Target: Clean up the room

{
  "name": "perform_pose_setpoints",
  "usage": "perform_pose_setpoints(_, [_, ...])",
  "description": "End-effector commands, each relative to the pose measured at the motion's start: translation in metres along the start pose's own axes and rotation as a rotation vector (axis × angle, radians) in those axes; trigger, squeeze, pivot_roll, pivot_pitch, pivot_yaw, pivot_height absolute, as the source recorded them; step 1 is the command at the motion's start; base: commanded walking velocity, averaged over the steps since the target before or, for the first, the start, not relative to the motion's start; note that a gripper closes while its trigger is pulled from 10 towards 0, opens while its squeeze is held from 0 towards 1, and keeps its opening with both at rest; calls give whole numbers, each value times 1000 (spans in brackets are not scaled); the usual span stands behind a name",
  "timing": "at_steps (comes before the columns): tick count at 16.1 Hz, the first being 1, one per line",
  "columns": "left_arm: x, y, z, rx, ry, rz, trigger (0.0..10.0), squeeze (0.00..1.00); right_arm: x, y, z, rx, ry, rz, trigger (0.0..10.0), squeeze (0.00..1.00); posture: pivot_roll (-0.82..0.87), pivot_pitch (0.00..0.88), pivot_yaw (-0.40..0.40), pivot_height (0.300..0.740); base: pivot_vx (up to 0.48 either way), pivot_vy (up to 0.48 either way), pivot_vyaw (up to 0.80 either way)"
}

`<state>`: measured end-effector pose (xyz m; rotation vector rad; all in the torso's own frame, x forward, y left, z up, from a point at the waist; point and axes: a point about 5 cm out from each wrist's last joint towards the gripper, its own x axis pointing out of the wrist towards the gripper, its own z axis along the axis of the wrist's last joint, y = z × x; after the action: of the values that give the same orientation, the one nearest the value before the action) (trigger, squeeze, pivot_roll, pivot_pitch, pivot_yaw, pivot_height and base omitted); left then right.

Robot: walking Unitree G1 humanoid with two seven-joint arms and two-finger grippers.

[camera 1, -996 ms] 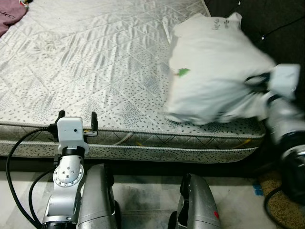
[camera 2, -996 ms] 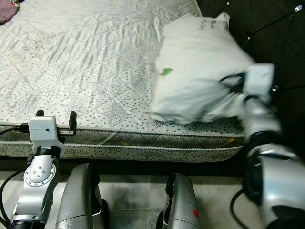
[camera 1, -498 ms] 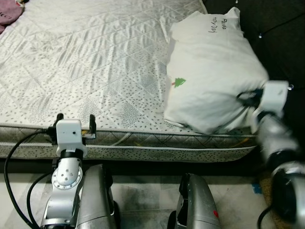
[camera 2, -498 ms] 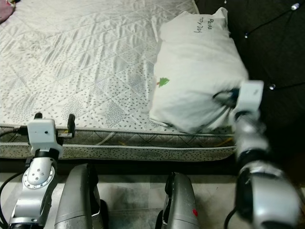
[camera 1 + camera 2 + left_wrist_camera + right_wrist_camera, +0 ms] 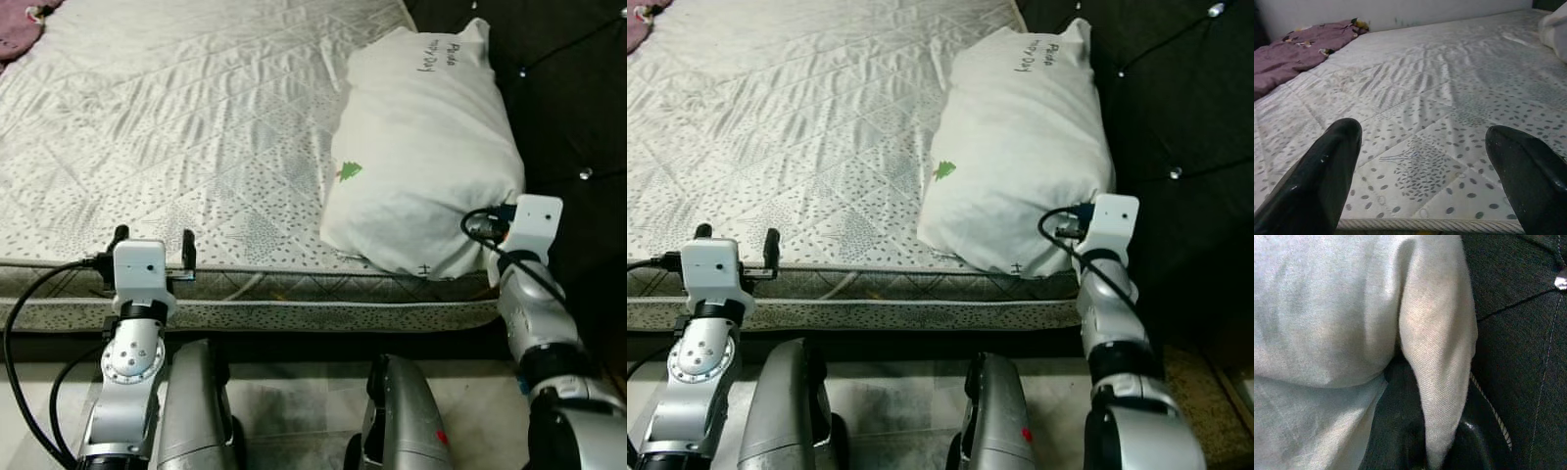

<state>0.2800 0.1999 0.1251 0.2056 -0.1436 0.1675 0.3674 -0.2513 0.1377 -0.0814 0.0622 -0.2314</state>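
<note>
One white pillow (image 5: pixel 426 147), one bare mattress (image 5: pixel 186 127), one purple cloth (image 5: pixel 1290 54) — two tools, approx. nothing else.

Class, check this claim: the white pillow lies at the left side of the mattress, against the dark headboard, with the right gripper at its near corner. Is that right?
Not quite. The white pillow lies at the right side of the mattress, as the left eye view shows. The rest holds: it is against the dark headboard, with the right gripper at its near corner.

The left gripper (image 5: pixel 152 240) is raised at the near left, wrist level, its two black fingers (image 5: pixel 1327 176) spread wide apart with nothing between them. The right arm (image 5: pixel 534 323) reaches forward at the near right, its gripper (image 5: pixel 1440 445) pinched on white cloth.
</note>
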Motion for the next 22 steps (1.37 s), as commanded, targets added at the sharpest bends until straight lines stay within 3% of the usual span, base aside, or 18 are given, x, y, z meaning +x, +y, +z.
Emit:
perform_pose_setpoints(1, [-3,-3,-2,8,9,-11,10000,0,8,-9,24,-70,-77,6,0,0,16,136,-74,519,0,0,0])
perform_pose_setpoints(4, [-5,3,-3,17,12,5,10000,0,20,-25,58,-87,-103,-26,0,0,24,137,-80,519,0,0,0])
perform_pose_setpoints(6, [-6,9,-3,25,14,23,10000,0,26,-50,90,-74,-114,-116,0,0,33,138,-84,519,0,0,0])
perform_pose_setpoints(14, [-4,14,-2,38,7,42,10000,0,23,-97,137,-46,-133,-251,0,0,45,134,-85,519,0,0,0])
perform_pose_setpoints(16, [-4,15,-2,40,9,44,10000,0,24,-93,139,-55,-134,-220,0,0,43,134,-82,519,0,0,0])
perform_pose_setpoints(18, [-5,12,-3,38,11,37,10000,0,28,-74,134,-121,-132,-133,0,0,42,135,-79,519,0,0,0])
perform_pose_setpoints(22, [-5,10,-1,35,9,30,10000,0,30,-55,106,-133,-80,-67,0,0,47,136,-80,519,0,0,0])
